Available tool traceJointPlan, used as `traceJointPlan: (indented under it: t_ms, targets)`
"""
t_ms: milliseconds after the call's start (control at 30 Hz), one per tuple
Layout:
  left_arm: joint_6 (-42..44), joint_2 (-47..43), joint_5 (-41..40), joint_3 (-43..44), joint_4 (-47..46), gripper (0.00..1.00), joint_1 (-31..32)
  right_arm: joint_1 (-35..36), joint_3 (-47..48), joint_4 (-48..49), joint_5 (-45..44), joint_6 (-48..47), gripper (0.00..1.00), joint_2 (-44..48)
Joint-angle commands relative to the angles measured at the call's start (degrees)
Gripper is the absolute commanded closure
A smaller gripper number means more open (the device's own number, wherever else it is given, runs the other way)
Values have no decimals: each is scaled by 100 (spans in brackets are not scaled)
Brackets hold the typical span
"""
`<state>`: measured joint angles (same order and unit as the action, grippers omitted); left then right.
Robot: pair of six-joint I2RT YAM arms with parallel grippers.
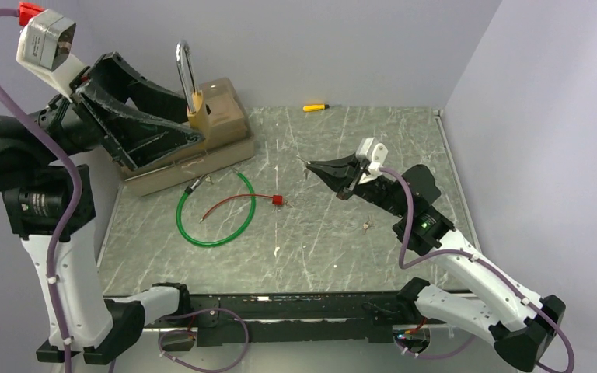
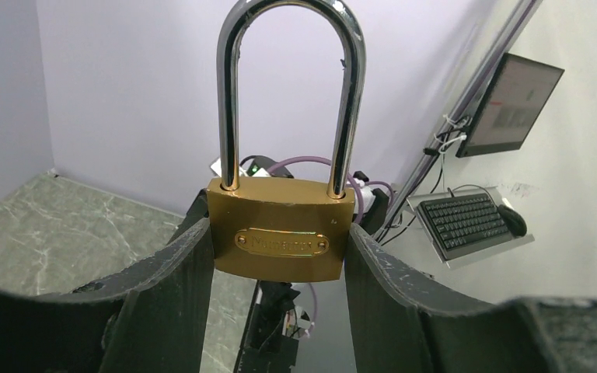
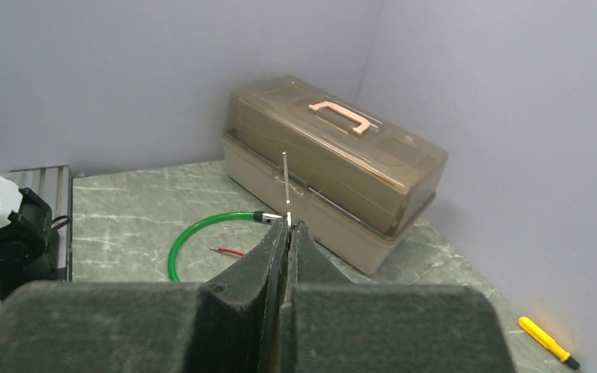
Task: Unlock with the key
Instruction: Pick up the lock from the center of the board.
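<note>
Two items in hand, one per arm.

1. Padlock [image 2: 282, 241], brass, shackle [image 2: 229, 101] closed. The left gripper [image 2: 280, 260] clamps it at a middling width, one pad on each narrow side of the body. It is held upright and lifted off the table [image 1: 342, 233], in front of the toolbox [image 1: 229, 105]. A side grip leaves the shackle and the underside free, probably so the key can reach the lock. The keyhole is not visible in any view.

2. Key [image 3: 285, 186], thin and seen edge-on. The right gripper [image 3: 288, 233] pinches it with the jaws fully together. The blade projects beyond the fingertips, so it can enter a slot without the pads getting in the way. This arm is at mid-table, well apart from the padlock, with the blade aimed roughly towards the toolbox side.

3. Loose stock, untouched: green hose loop [image 1: 216, 210], red wire [image 1: 233, 203], yellow screwdriver [image 1: 315, 107].

Status, as judged: both parts are gripped and insertion is not yet begun. Lining the blade up with the hidden keyhole looks the delicate step.
</note>
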<state>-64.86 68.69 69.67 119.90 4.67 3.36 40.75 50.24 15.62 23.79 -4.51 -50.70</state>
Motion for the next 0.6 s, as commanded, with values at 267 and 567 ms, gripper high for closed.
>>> traceJointPlan:
  t_ms: [267,567]
  targets:
    - [1333,258,-2098,-1034,1170,100,-158,-23,337,597,344,243,100,-295]
    - [1374,1003,-3452,-866,1306,100,244,11,935,1265,184,961,100,-1320]
